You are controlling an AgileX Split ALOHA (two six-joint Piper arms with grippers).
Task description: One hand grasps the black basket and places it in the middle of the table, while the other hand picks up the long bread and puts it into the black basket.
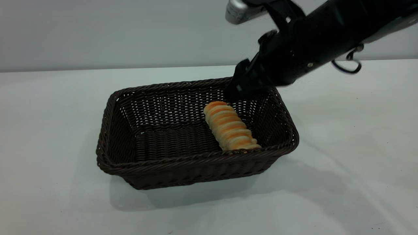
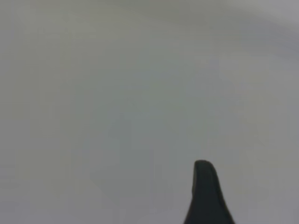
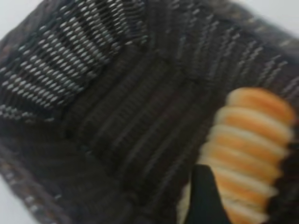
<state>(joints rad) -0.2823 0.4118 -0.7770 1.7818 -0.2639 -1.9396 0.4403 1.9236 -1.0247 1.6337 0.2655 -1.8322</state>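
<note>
The long bread point(image 1: 231, 126), ridged golden-orange and cream, lies inside the black basket point(image 1: 163, 163) at frame centre on the bench point(image 1: 49, 114). The right tool point(image 1: 235, 88) hangs just above its far end; grip unclear.

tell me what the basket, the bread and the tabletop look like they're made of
Black basket: woven wicker or a plastic imitation, dark brown-black, slightly glossy strands with a braided rim. Long bread: ridged loaf, striped golden-orange and cream; real or replica, unclear. Table: smooth, pale grey-white, matte, probably laminate.
</note>
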